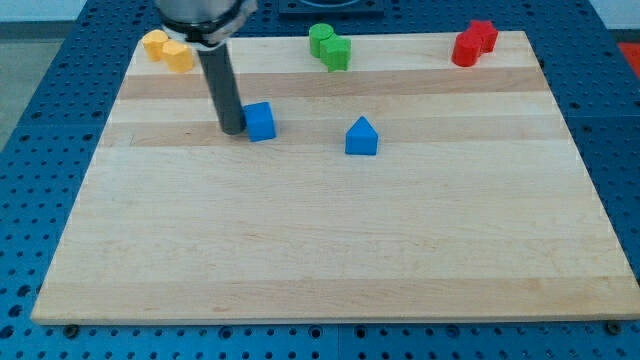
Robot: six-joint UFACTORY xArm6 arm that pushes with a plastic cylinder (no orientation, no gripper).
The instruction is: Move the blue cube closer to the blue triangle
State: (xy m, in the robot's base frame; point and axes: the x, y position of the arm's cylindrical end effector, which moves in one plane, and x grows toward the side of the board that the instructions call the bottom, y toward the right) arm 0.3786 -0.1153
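So in the camera view you've got my tip (231, 130) parked right against the blue cube (260, 121), on the cube's view-left side, touching or as good as. It's just a plain rod, nothing to open or close, nothing gripped. The blue triangle (362, 137) sits to the view's right of the cube, a touch lower, with a clear gap between them. Well above the cube, along the wooden board (330, 250)'s top edge: yellow blocks (167, 49) up-left, green blocks (329, 46) up-right, red blocks (473, 43) far right.
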